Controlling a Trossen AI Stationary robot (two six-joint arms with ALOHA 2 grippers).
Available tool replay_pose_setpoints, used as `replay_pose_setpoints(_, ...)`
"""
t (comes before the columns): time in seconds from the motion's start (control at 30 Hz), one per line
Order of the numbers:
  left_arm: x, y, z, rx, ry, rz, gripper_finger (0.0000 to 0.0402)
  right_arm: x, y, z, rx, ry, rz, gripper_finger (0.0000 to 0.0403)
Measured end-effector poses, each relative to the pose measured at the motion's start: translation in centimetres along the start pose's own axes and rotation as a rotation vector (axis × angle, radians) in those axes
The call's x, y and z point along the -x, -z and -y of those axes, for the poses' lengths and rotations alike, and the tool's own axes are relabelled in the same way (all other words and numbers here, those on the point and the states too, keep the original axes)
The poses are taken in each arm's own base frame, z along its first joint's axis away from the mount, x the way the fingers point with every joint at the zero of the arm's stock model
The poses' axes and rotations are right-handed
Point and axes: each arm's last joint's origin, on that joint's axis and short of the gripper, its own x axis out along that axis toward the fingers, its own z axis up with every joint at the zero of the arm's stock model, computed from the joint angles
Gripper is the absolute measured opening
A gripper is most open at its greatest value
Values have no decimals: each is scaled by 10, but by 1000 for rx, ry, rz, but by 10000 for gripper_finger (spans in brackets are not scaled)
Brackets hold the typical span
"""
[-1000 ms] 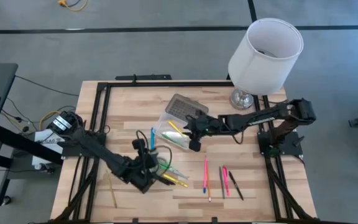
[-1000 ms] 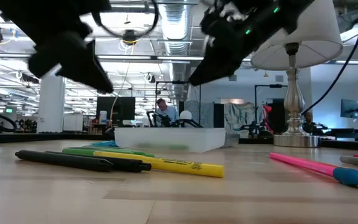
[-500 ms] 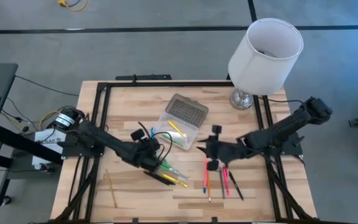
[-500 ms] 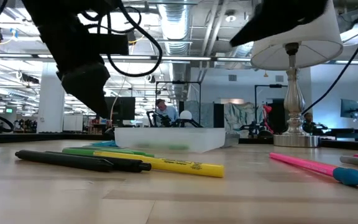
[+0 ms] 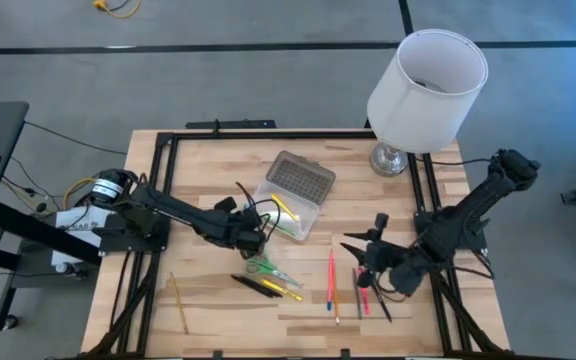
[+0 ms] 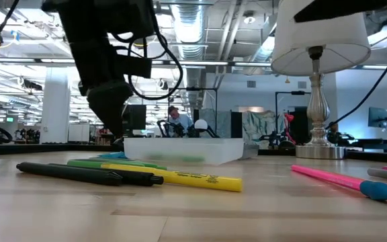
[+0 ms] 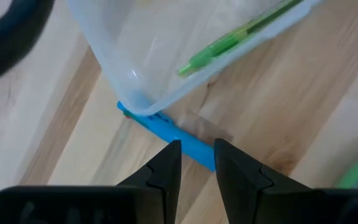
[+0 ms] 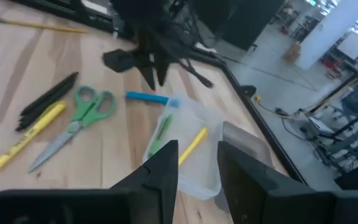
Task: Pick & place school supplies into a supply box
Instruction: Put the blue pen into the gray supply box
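- Looks like a big open lab or tech workspace: exposed ceiling ducts (image 6: pixel 193 27) and strip lights overhead.
- Monitors (image 6: pixel 130 117) and a seated person (image 6: pixel 177 121) way beyond the left claw (image 6: pixel 113 111).
- Bare concrete floor (image 5: pixel 218 85) around the wooden table (image 5: pixel 208 170).

A blue marker (image 7: pixel 179 138) lies just ahead of the left gripper's (image 7: pixel 196 163) black jaws, touching a clear supply box (image 7: pixel 185 56) holding a green pen (image 7: pixel 241 34). Beyond the right gripper's (image 8: pixel 196 163) black jaws lie green-handled scissors (image 8: pixel 82 118), a yellow highlighter (image 8: pixel 27 144), black pens (image 8: pixel 47 99) and a yellow pencil (image 8: pixel 193 144) on pale striped wood.
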Motion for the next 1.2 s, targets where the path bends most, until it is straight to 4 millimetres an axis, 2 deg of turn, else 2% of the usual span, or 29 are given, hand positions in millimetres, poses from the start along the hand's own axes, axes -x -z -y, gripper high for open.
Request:
replay_pose_setpoints(0.27,-3,-4,-4,22,16,-22,90,12,1,-8,26,34,37,107)
replay_pose_setpoints(0.63,-4,-4,-5,13,40,-46,91,12,1,-7,13,40,35,107)
replay_pose_setpoints(0.8,-3,-1,-1,-41,119,-97,107,12,2,-7,10,39,34,107)
replay_pose_setpoints(0.97,0,5,3,-178,210,-160,116,12,2,-7,9,39,34,107)
replay_pose_setpoints(1.2,0,4,3,-73,165,-137,116,12,2,-7,8,39,34,107)
